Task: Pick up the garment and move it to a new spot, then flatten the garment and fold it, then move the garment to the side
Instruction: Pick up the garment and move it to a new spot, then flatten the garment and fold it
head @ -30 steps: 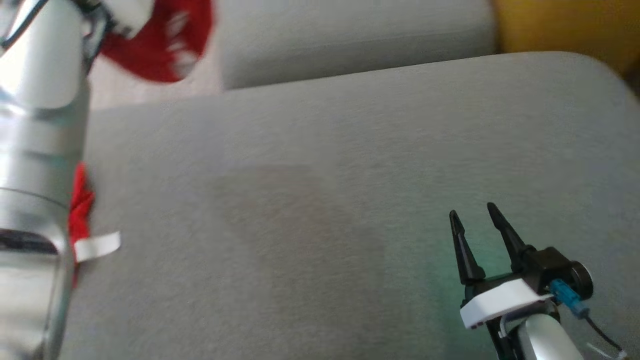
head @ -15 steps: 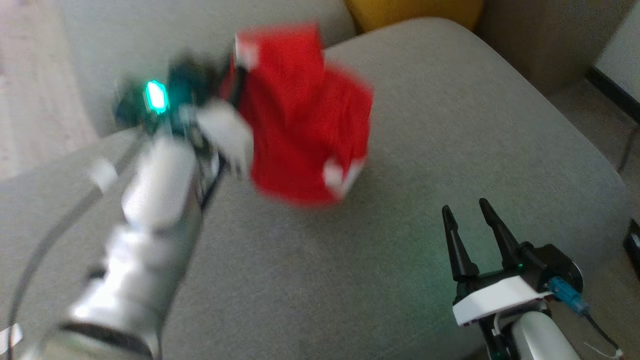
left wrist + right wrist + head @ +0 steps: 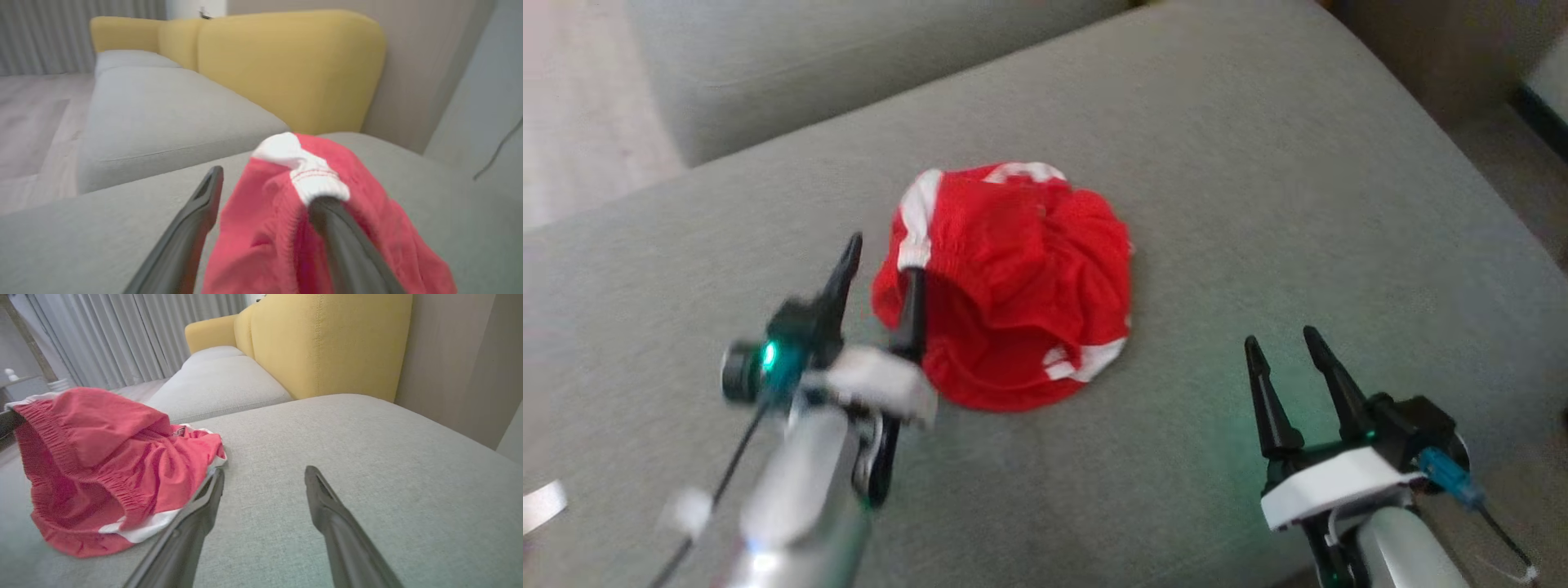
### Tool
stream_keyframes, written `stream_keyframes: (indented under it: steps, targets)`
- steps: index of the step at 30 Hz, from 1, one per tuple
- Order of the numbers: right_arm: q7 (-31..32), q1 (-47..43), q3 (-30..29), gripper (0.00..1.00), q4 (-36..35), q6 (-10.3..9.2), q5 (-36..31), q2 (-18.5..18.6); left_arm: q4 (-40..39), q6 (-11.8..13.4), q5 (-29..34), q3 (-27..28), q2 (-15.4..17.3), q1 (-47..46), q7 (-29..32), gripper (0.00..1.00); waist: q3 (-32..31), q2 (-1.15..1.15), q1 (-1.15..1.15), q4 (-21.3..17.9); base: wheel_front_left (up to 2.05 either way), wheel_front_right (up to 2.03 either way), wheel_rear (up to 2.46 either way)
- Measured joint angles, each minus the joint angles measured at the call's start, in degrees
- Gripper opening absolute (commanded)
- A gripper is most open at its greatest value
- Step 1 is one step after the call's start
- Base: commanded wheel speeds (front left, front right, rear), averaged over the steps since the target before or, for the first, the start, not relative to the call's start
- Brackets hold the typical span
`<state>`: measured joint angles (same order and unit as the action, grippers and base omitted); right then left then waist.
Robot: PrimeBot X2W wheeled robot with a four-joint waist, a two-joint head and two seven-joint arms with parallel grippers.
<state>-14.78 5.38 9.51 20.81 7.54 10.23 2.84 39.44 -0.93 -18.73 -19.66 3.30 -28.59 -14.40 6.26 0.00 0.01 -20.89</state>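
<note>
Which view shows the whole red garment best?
Head view: the whole red garment shows from above, a crumpled heap on the grey cushion. The left wrist view is close and blurred, its white band draped over one finger. The right wrist view gives it side-on, far side hidden.

A grey seat cushion point(image 3: 1258, 204) spread across the head view, with pale floor point(image 3: 580, 106) at its upper left. In the wrist views a second grey cushion point(image 3: 163, 110) lay left of centre, a yellow backrest point(image 3: 294, 65) at top, pleated curtains point(image 3: 122, 335) upper left.
</note>
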Motion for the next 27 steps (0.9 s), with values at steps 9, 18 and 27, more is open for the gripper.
stream_keyframes:
  steps: [9,18,27]
  targets:
    - [0.0,-3.5,-1.2,1.00,0.0,0.00,0.8,-0.1,-19.9,3.9,2.9,10.6,-0.1,25.9,0.0,1.00,-5.4,0.00,-0.01,10.9,0.00,0.00,0.00]
    - [0.0,-8.5,-3.1,1.00,-0.8,0.00,-1.8,-0.1,-30.6,4.6,8.7,10.8,-0.2,36.3,-0.1,1.00,-10.4,0.00,-0.02,18.6,0.00,0.00,0.00]
    - [0.0,-10.9,-1.4,1.00,-2.8,0.00,-4.1,-0.3,-32.3,7.4,10.0,8.4,-0.2,40.6,-0.1,1.00,-12.1,0.00,-0.02,19.8,0.00,0.00,0.00]
